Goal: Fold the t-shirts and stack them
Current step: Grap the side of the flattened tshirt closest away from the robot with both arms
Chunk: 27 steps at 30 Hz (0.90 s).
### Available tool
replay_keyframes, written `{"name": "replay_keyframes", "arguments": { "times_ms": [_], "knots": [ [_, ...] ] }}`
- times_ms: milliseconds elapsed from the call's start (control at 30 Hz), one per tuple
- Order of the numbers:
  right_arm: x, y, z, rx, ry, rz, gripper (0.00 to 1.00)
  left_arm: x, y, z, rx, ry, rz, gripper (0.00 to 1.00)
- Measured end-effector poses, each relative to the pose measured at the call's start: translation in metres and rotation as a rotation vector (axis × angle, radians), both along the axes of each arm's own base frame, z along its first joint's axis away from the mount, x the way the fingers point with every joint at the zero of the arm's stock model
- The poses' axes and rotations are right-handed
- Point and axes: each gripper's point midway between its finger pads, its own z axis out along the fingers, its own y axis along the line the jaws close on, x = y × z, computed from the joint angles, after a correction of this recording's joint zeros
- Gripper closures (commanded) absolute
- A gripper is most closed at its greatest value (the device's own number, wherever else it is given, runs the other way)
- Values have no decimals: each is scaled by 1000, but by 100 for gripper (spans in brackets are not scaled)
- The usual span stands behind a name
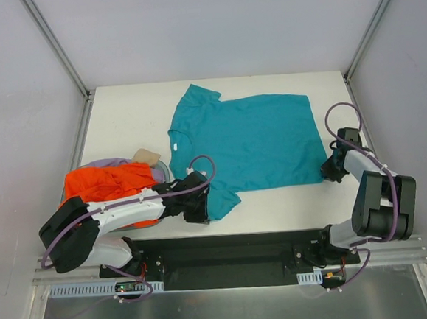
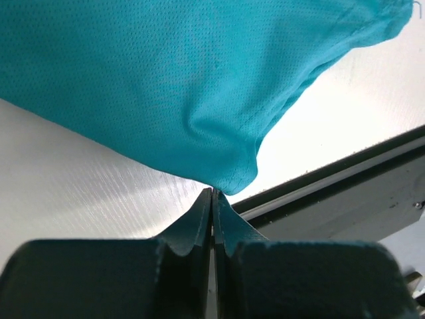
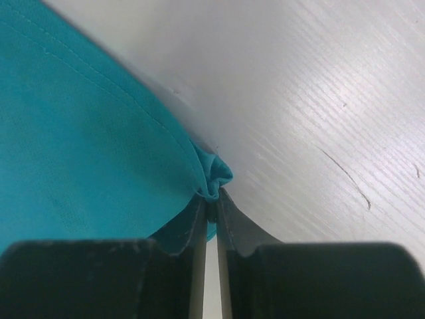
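Note:
The teal t-shirt (image 1: 252, 138) lies spread flat on the white table, neck to the left. My left gripper (image 1: 201, 205) is at its near-left sleeve. In the left wrist view the jaws (image 2: 213, 192) are shut, with the tip of the teal sleeve (image 2: 166, 86) pinched at their very end. My right gripper (image 1: 327, 171) is at the shirt's near-right corner. In the right wrist view it (image 3: 211, 198) is shut on a bunched bit of teal hem (image 3: 80, 133). The orange t-shirt (image 1: 108, 184) lies crumpled at the left on the lavender-pink t-shirt (image 1: 101, 164).
A small tan card piece (image 1: 147, 156) lies beside the orange pile. The white table (image 1: 121, 119) is enclosed by grey walls at the back and both sides. A black base rail (image 1: 228, 254) runs along the near edge, also seen in the left wrist view (image 2: 345, 193).

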Motion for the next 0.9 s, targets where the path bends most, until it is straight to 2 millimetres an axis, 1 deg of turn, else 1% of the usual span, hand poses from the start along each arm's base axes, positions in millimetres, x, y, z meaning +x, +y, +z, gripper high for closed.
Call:
{"name": "replay_keyframes", "arguments": {
  "times_ms": [100,167,300,400,500,600,667,767,900],
  "knots": [
    [-4,1,0,-2,-12,-2,98,-5,1,4,-29,3,-6,100],
    [-10,2,1,-3,-15,-4,99,-12,3,6,-53,10,-8,100],
    [-35,7,2,-3,4,-3,99,-31,6,8,-91,43,-22,100],
    [-55,8,8,-18,-3,-8,99,-50,6,8,-110,86,-46,100],
    [-66,9,16,-34,-24,-10,99,-58,5,12,-128,103,-51,100],
    [-70,9,24,-41,-47,-1,99,-56,2,21,-162,78,-51,100],
    [-71,10,25,-42,-48,8,99,-50,0,27,-172,50,-47,100],
    [-72,13,25,-27,-44,26,99,-36,-9,43,-188,-22,-47,100],
    [-70,18,29,-5,-50,51,99,-6,-31,77,-232,-140,-61,100]
  ]
}}
